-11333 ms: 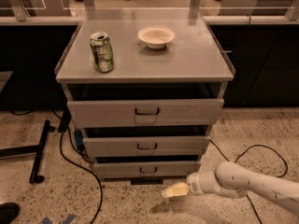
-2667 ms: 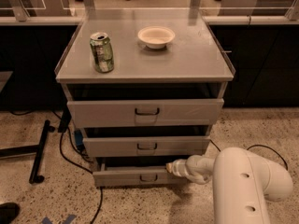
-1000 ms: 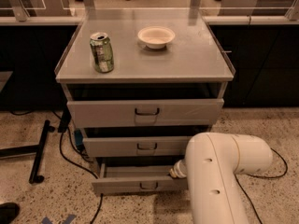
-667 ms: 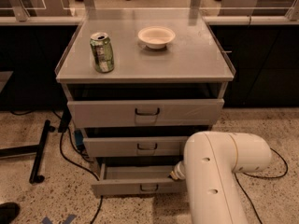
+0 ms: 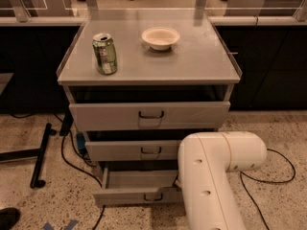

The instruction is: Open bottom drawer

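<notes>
The bottom drawer (image 5: 129, 195) is the lowest of three light grey drawers in the cabinet. It stands pulled out toward me, with its plain shallow tray (image 5: 139, 178) showing and its small black handle (image 5: 152, 197) on the slim front. My gripper (image 5: 176, 182) is at the right end of this drawer, just inside the tray, almost wholly hidden behind my white arm (image 5: 211, 176).
The middle drawer (image 5: 134, 150) and the top drawer (image 5: 148, 115) stand slightly out. A green can (image 5: 104, 53) and a white bowl (image 5: 160, 37) sit on the cabinet top (image 5: 192, 61). Black cables (image 5: 268, 176) and a black stand foot (image 5: 41, 155) lie on the speckled floor.
The bottom drawer has slid further out toward me since the first frame. My arm has come in from the right and now fills the lower right foreground.
</notes>
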